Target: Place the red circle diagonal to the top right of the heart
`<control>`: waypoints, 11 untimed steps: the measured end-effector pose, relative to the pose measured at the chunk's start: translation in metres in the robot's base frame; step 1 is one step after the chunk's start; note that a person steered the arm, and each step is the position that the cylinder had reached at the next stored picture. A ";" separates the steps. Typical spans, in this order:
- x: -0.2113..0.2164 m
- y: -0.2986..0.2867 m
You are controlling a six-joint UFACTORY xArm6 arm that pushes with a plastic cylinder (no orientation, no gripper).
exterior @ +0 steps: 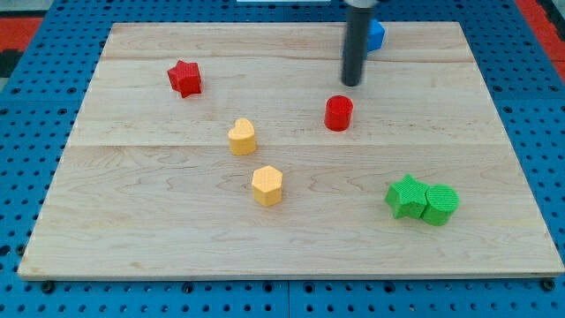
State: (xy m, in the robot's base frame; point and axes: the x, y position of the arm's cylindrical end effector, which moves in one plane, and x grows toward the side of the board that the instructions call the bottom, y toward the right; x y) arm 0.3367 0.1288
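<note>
hovering above-right of red circle (338, 113), my tip (353, 84) bare, holding nothing, near but apart. circle sits centre frame, right of yellow heart (242, 137), slightly higher. risk: off-centre push glances circle sideways toward yellow hexagon (267, 185), or overshoots.

The bench (177, 265) is pale wood, its planks showing fine grain and a smooth, low-sheen finish. Around it lies a blue perforated sheet (26, 132), matt and plastic-looking. The red circle (338, 113), yellow heart (242, 137), yellow hexagon (267, 185), red star (185, 78), green star (405, 196), green cylinder (440, 204) and blue block (377, 35) look like matt plastic with faint ridged layers. The rod is dark and matt down to my tip (353, 84).
</note>
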 end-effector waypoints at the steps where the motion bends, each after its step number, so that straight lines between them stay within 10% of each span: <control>1: 0.058 0.022; 6: 0.101 -0.059; 9: -0.012 -0.094; 11: 0.072 -0.019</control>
